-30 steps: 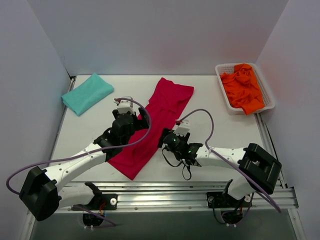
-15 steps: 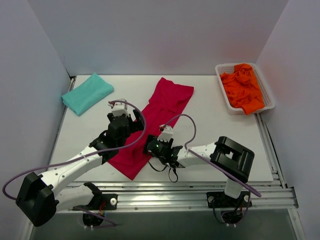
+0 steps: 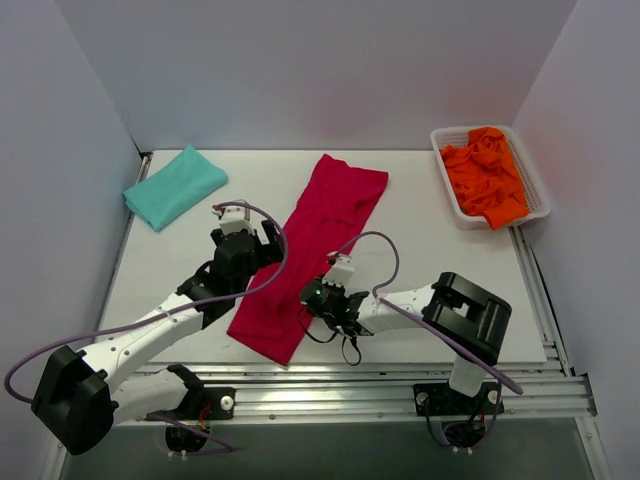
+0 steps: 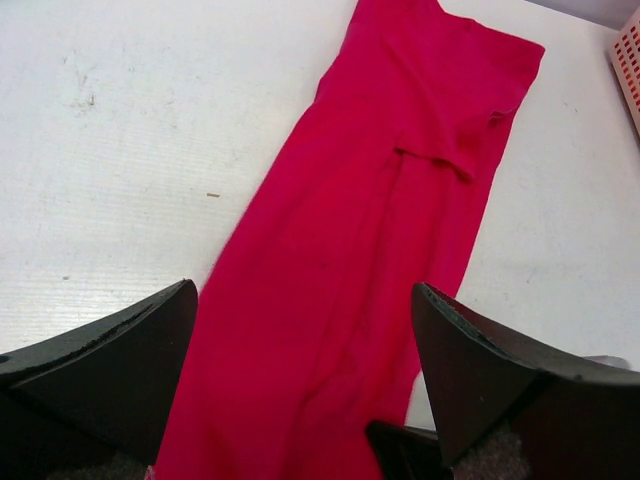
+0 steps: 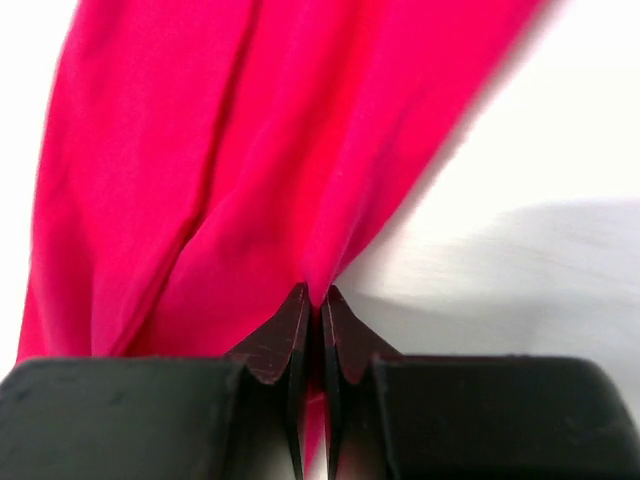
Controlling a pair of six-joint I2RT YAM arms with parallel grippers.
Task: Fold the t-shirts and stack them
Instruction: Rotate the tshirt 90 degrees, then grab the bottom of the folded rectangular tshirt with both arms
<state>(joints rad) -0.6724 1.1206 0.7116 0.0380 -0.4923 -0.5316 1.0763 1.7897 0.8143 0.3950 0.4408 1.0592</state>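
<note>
On a white surface (image 3: 430,270), a crimson t-shirt (image 3: 320,225) lies folded into a long strip. A folded teal t-shirt (image 3: 175,185) sits well left of both pincers, and a basket (image 3: 537,185) of orange t-shirts (image 3: 485,175) sits well right. The left pincer (image 4: 302,290) hangs wide open over the strip; the right pincer (image 5: 312,295) is clamped on its edge.

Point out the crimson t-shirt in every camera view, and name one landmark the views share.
Top external: the crimson t-shirt lies as a long strip slanting across the middle of the white table.
Left wrist: the crimson t-shirt fills the centre, running from top right to the bottom edge.
Right wrist: the crimson t-shirt covers the upper left, its edge pinched in the shut jaws of the right gripper.
Shared landmark: bare white table bordering the shirt's long edge.
</note>
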